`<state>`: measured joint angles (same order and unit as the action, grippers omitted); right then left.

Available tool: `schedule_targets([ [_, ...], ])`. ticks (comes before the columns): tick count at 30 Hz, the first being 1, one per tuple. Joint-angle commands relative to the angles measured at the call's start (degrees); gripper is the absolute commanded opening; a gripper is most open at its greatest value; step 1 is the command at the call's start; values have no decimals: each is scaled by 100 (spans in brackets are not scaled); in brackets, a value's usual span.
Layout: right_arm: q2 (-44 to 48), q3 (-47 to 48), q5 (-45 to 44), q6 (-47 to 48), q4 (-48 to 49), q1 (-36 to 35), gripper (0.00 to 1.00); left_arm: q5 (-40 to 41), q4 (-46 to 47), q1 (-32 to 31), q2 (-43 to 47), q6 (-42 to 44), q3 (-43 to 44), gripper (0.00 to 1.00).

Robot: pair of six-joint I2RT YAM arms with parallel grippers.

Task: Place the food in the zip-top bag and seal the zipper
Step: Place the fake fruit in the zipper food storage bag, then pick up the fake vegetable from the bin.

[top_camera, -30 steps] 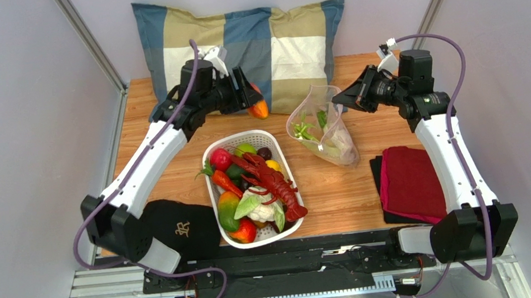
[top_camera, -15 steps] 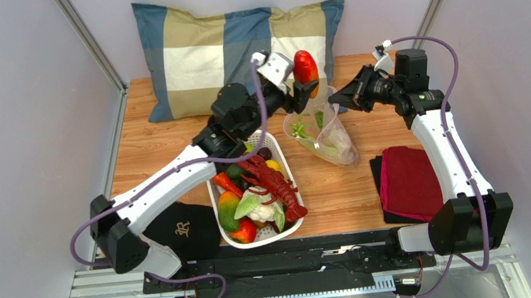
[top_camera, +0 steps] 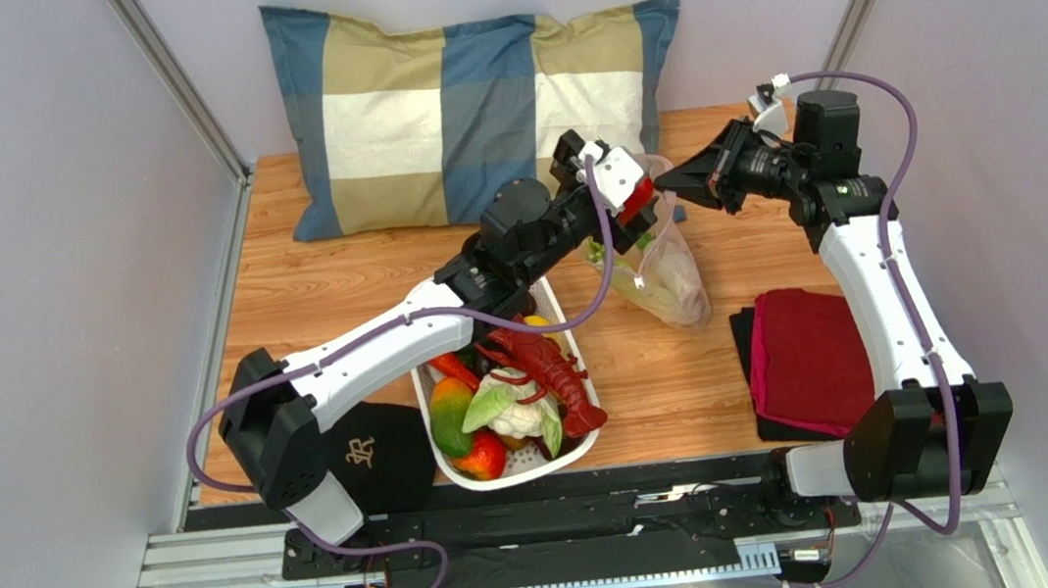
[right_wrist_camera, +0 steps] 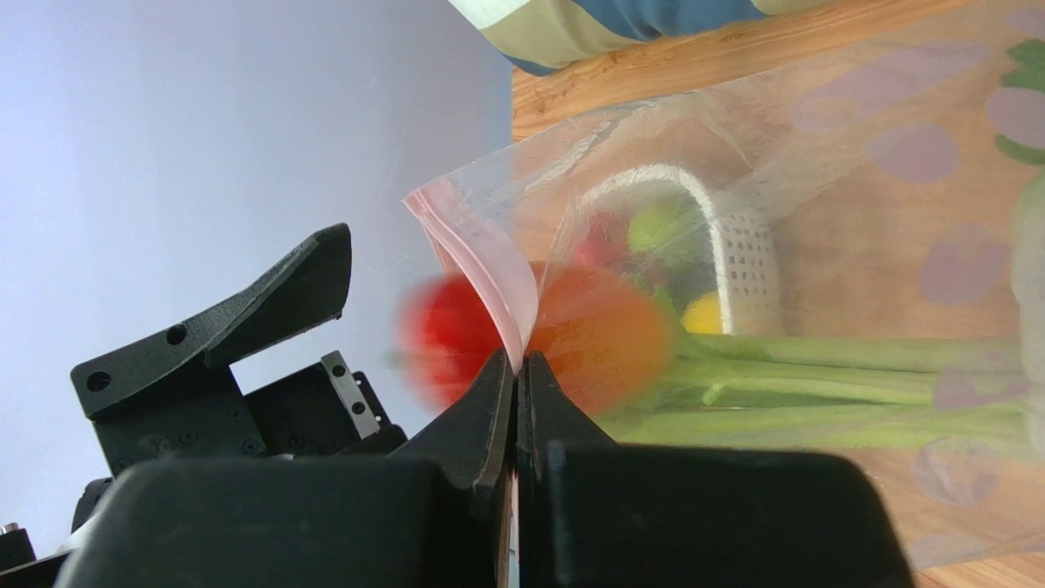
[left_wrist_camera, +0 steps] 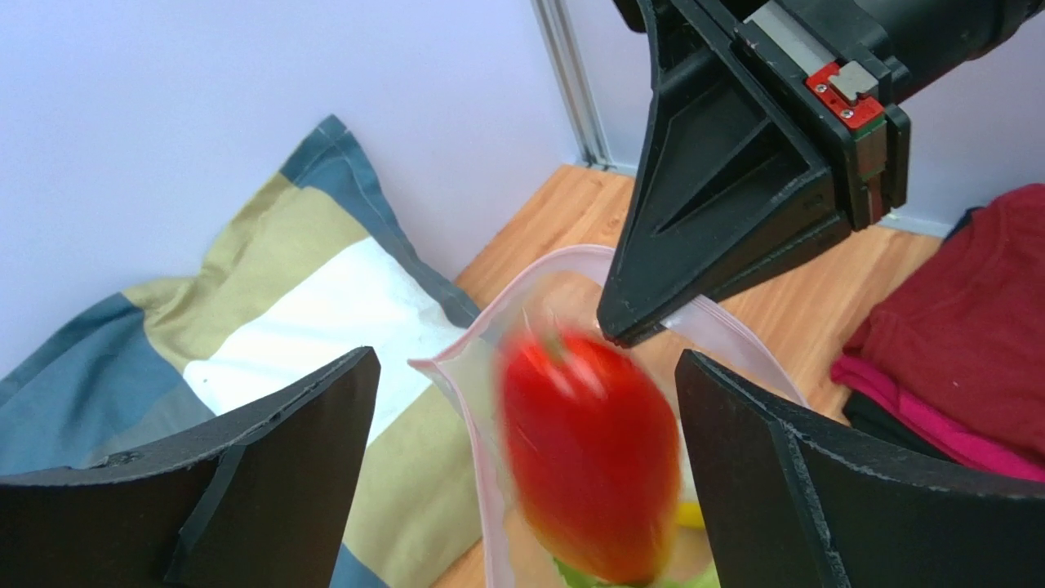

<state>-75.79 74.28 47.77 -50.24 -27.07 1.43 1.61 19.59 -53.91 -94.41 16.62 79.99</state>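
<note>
The left gripper [left_wrist_camera: 521, 392] is spread wide over the mouth of the zip-top bag [top_camera: 669, 278], and nothing is held in it. The red-orange fruit [left_wrist_camera: 589, 459] is seen between the fingers but clear of both, blurred — it is probably dropping, though that cannot be settled from a smear. The right gripper [right_wrist_camera: 518, 368] is closed tight on the pinkish zipper [right_wrist_camera: 472, 263], by which the near lip is held up and the mouth kept open. A green stalk [right_wrist_camera: 846, 355] is already lodged inside, and more food is left in the white basket [top_camera: 536, 475]. For the step to be done well, the lip should be held raised and taut until the fruit is settled below the strip. The left arm should then be lifted straight away — not dragged across the floppy film — before the basket is visited.
</note>
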Motion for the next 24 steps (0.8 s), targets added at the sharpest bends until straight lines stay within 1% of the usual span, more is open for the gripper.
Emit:
schedule_targets([
  [1,47,174,259,-355,404,76,0,-159,-1295,29,607,-193,649,99],
  [2,64,157,259,-372,404,85,0,-343,-1474,143,878,-455,641,99],
  [3,73,148,268,-381,413,103,0,-441,-1685,179,1020,-528,650,99],
  [4,73,139,285,-381,430,112,0,-581,-2226,223,1152,-607,659,99],
  [5,73,139,277,-364,431,120,0,-635,-2528,275,1431,-686,659,99],
  [6,82,139,294,-346,431,129,0,-783,-3209,528,1573,-843,676,99],
  [8,117,122,277,-285,413,147,0,-1826,-3968,959,1968,-1072,633,99],
  [9,126,104,268,-259,404,156,0,-2396,-4294,1614,2110,-1239,571,99],
  [10,143,95,251,-224,378,156,0,-3376,-4915,1899,2242,-1206,484,99],
  [12,178,87,224,-74,334,156,0,-4165,-5533,2488,2663,-864,150,99],
  [13,179,87,198,-22,282,156,0,-4282,-6215,2830,2813,-401,71,99],
  [14,179,87,189,66,255,156,0,-4283,-6501,2938,3136,-205,-139,99],
  [15,205,87,172,110,220,156,0,-4326,-6773,3035,3322,6,-254,99],
  [16,222,69,119,146,194,156,0,-4292,-7211,3096,3507,417,-395,99],
  [17,231,60,93,181,211,156,0,-4231,-7355,3097,3874,586,-744,99],
  [18,249,43,84,198,228,147,0,-4230,-7591,3097,4060,840,-930,99],
  [20,249,16,66,207,220,147,0,-4222,-7699,3097,4464,1332,-1412,99],
  [24,319,-36,5,277,150,138,0,-4230,-7812,3088,4598,1887,-2012,99],
])
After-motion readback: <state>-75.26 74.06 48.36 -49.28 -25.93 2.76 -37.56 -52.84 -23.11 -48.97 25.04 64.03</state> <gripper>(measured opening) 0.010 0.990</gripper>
